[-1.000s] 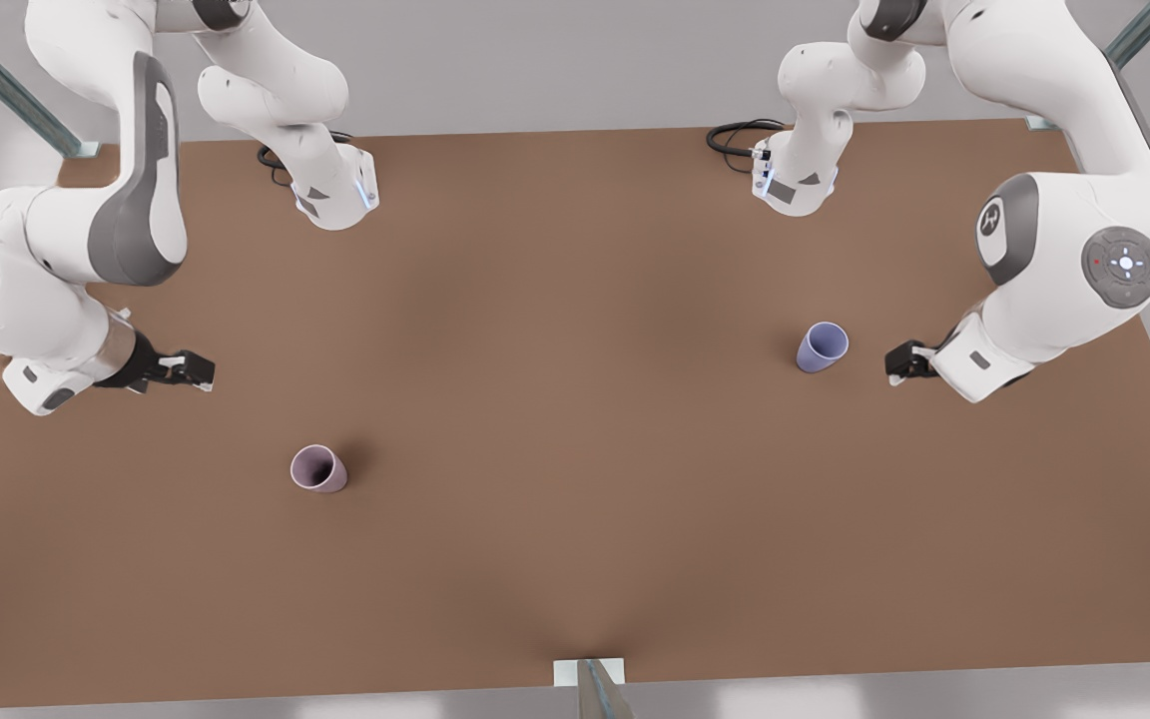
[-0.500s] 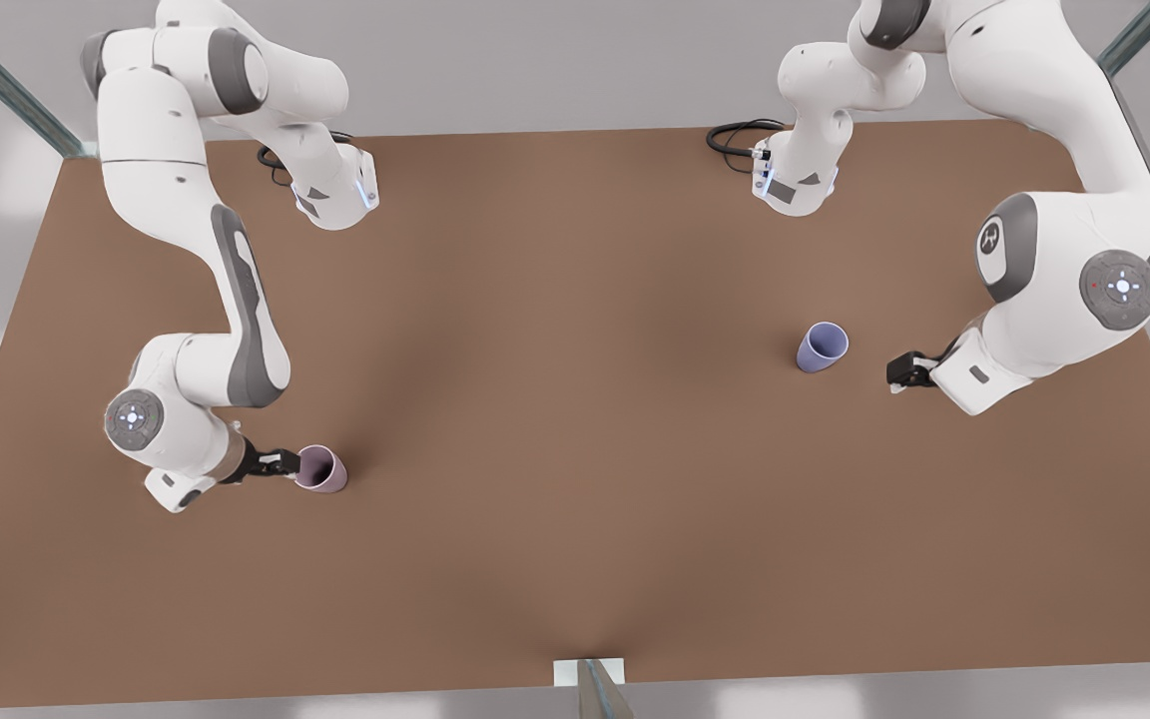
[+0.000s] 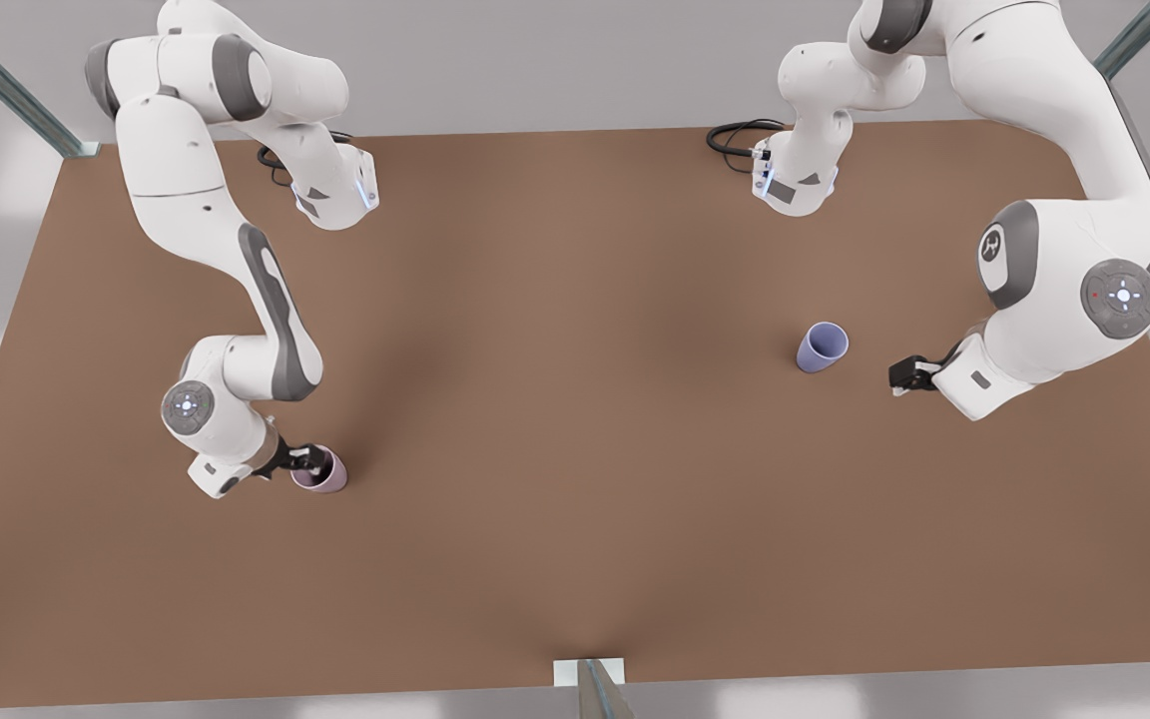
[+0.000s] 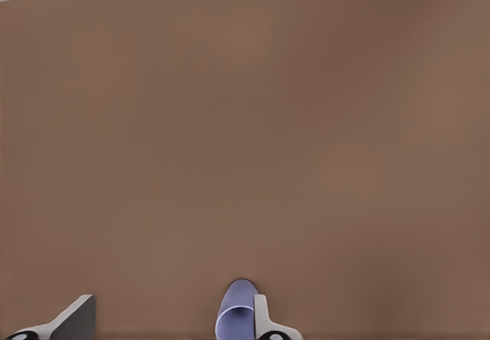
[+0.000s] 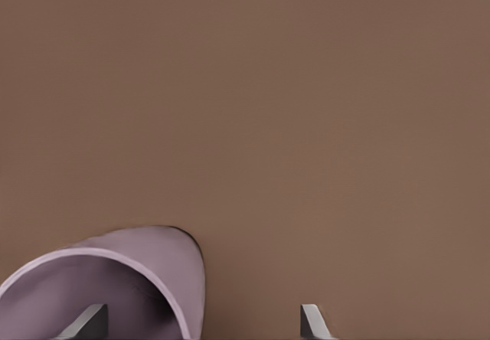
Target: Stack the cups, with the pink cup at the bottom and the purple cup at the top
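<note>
Because the right gripper (image 3: 312, 461) straddled the pink cup's (image 3: 323, 475) rim, fingers spread, a grasp seemed prepared; the left gripper (image 3: 900, 374) waited open near the purple cup (image 3: 821, 347).

Right end effector (image 3: 313, 460) has moved in over the pink cup's (image 3: 327, 477) rim

Left wrist camera: I see mostly bare brown desk (image 4: 245, 141), with a thin pale strip beyond its far edge in one corner. My left end effector (image 4: 174, 326) shows just its two fingertips (image 4: 75, 317) at the frame's edge, set wide apart with desk between them. The purple cup (image 4: 236, 311) stands upright on the desk, partly cut off by the frame. It appears right against one fingertip, on the inner side; I cannot tell whether they touch.
</note>
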`<move>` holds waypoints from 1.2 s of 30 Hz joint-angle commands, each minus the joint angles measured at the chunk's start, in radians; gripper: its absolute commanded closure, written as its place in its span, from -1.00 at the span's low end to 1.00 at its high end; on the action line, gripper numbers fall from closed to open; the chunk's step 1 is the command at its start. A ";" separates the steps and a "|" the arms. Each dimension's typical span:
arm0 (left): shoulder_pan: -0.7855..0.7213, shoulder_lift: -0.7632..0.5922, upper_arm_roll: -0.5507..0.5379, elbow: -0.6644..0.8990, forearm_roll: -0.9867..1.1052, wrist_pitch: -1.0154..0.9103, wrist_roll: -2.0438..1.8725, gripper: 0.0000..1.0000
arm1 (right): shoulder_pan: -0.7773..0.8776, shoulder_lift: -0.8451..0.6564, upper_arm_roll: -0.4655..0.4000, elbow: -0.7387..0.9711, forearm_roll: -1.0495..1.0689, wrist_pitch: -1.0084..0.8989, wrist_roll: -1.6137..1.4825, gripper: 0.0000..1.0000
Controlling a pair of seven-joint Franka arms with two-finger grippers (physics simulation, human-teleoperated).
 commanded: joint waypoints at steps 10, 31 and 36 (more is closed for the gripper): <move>0.001 0.003 0.002 0.000 0.001 0.000 0.007 -1.00 | 0.000 0.011 0.013 0.003 0.002 0.045 -0.018 0.57; -0.003 -0.131 0.032 -0.394 -0.013 0.286 0.021 -1.00 | 0.666 0.399 0.042 0.956 0.008 -0.481 1.115 0.57; -0.004 -0.232 0.039 -0.706 -0.013 0.566 0.053 -1.00 | 0.729 0.502 0.005 1.020 0.006 -0.472 1.192 0.57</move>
